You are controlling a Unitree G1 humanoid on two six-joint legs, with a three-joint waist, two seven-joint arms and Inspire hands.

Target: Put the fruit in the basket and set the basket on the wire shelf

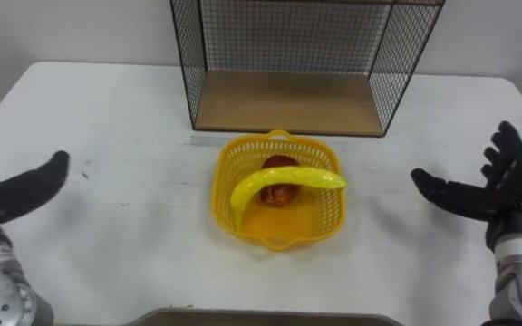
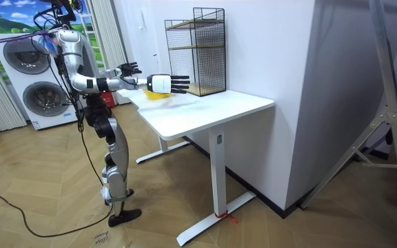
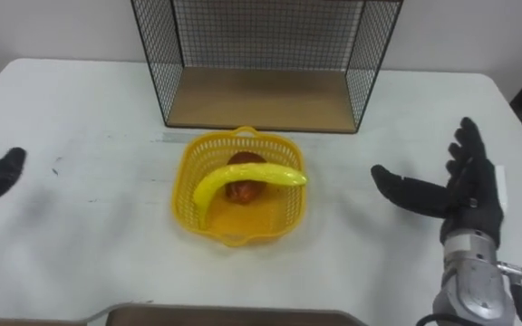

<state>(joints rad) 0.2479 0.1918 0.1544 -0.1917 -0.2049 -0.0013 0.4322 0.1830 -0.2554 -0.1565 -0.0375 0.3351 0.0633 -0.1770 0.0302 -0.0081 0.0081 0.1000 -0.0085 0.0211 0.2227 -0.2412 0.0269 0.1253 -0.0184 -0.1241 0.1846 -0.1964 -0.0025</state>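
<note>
Left eye view: what does the basket [image 1: 220, 186] hold?

— Two fruits; a banana [image 1: 279, 184] lies curved across it from the lower left up to the right rim; a red fruit [image 1: 279, 164] sits under the banana, half hidden, so its kind I cannot tell.

And the basket itself?

— Yellow plastic, with latticed walls and small handles at front and back; it stands upright on the white worktop [image 1: 107, 136], just in front of the wire shelf [image 1: 288, 104], not on it.

What about the shelf?

— Black mesh on the sides and back, open toward the robot; a wooden board forms its floor.

Do the hands have hold of anything?

— Neither; the left hand [image 1: 25, 192] is raised over the worktop well to the basket's left, fingers stretched out straight, holding nothing; the right hand [image 1: 501, 195] is well to the basket's right, palm turned inward, fingers spread wide, holding nothing.

Where does the robot stand?

— Room view: upright at the end of the worktop on the room view's left, both arms reaching out over it; washing machines [image 2: 36, 83] stand behind it.
</note>
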